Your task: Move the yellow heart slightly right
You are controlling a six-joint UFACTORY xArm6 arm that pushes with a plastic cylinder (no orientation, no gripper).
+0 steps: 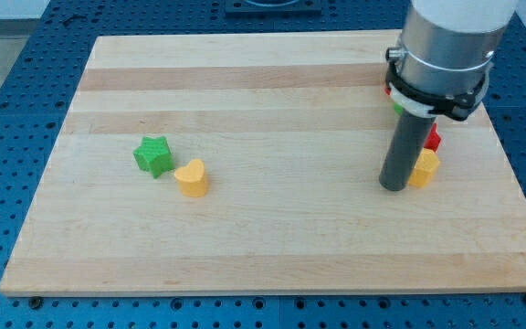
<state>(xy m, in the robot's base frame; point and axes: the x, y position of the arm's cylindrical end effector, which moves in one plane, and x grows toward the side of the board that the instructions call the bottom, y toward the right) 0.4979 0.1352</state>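
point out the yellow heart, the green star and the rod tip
yellow heart (191,177), camera view, on its top face
green star (153,155), camera view, at its centre
my tip (392,185), camera view, the rod's very end on the board

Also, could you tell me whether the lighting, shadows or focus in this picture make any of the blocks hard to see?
In the camera view the light is even and soft, with only faint shadows under the green star and yellow heart; both are sharp. There is no strong glare on the wooden board. My tip is crisp, but the arm hides most of the red block and part of the yellow block.
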